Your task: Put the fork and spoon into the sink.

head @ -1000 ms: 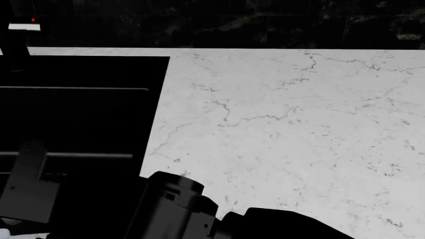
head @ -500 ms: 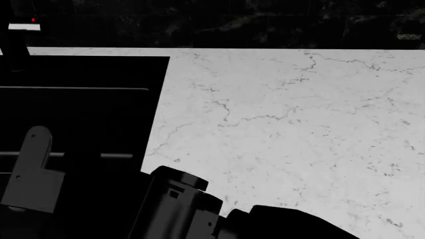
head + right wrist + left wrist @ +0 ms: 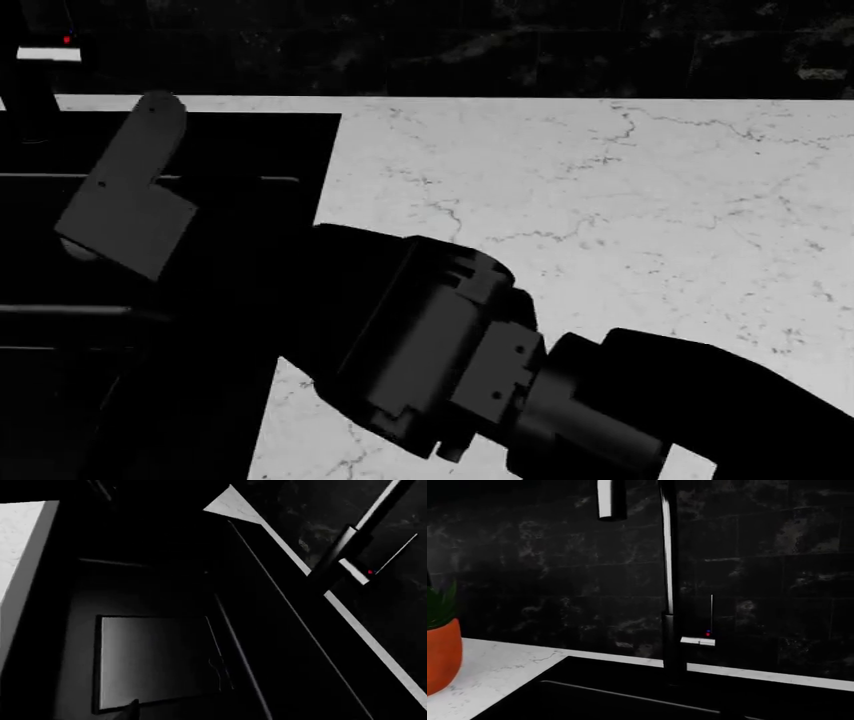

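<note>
Hovering over sink (image 3: pixel 200 140), right gripper (image 3: pixel 127 195) at 10 o'clock; finger spread can't be told.

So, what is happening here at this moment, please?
A simulated two-armed robot is working at a black sink set in a white marble counter. Its right arm reaches across from the counter, with a grey gripper finger over the basin. The right wrist view looks down into the basin; a faint slim shape lies there, but I cannot identify it. No fork or spoon shows clearly. The faucet stands behind.
</note>
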Robot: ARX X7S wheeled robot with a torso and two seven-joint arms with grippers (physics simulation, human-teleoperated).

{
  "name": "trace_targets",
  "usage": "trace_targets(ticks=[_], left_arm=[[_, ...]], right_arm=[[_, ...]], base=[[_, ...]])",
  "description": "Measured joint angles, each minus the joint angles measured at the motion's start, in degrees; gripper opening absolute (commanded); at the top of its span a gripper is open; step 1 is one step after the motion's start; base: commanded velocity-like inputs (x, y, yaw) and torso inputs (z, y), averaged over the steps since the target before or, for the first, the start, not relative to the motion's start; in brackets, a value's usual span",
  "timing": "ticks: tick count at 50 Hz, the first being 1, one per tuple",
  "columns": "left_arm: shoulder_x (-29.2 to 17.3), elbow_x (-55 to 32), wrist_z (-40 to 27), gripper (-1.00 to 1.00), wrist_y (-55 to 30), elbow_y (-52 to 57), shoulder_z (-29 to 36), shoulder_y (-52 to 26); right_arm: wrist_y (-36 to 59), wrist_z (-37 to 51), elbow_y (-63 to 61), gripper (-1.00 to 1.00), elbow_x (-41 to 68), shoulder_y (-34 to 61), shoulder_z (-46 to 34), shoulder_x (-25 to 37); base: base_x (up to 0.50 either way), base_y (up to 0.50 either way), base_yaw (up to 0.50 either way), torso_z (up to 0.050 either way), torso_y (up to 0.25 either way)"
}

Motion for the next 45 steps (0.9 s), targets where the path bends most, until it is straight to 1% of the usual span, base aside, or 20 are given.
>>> trace_targets(ticks=[4,11,19,25,28,33,39,45], left_arm=[[0.0,-0.1,0.0,1.00,0.0,0.1,0.2,-0.1],[0.1,-0.3,0.0,1.00,0.0,0.0,0.5,-0.2],[0.1,-0.5,0.0,1.00,0.1,0.1,0.6,-0.2],[0.1,-0.7,0.0,1.00,0.2,0.2,0.6,-0.2],[0.0,-0.8,0.0,1.00,0.1,0.4,0.5,-0.1],[-0.1,-0.9,0.0,1.00,-0.1,0.8,0.2,0.2],[-0.2,-1.0,0.0,1.00,-0.2,1.5,0.3,0.5],[-0.3,-1.1,0.0,1.00,-0.3,1.9,0.4,0.7]], right_arm=[[0.0,4.4,-5.7,1.00,2.0,0.1,0.6,5.9],[-0.6,14.8,-19.1,1.00,5.5,-1.4,2.3,18.2],[-2.1,31.5,-32.9,1.00,8.5,-3.6,5.4,31.8],[-2.2,44.0,-40.0,1.00,9.5,-5.3,6.7,39.8],[-2.6,49.6,-42.8,1.00,8.9,-6.3,7.1,43.2],[-4.9,55.6,-46.5,1.00,7.2,-8.6,7.6,47.6],[-7.5,60.0,-48.8,1.00,5.4,-10.9,8.0,50.8],[-9.3,62.8,-49.7,1.00,4.2,-12.5,8.2,52.3]], base=[[0.00,0.00,0.00,0.000,0.000],[0.00,0.00,0.00,0.000,0.000],[0.00,0.00,0.00,0.000,0.000],[0.00,0.00,0.00,0.000,0.000],[0.00,0.00,0.00,0.000,0.000],[0.00,0.00,0.00,0.000,0.000],[0.00,0.00,0.00,0.000,0.000],[0.00,0.00,0.00,0.000,0.000]])
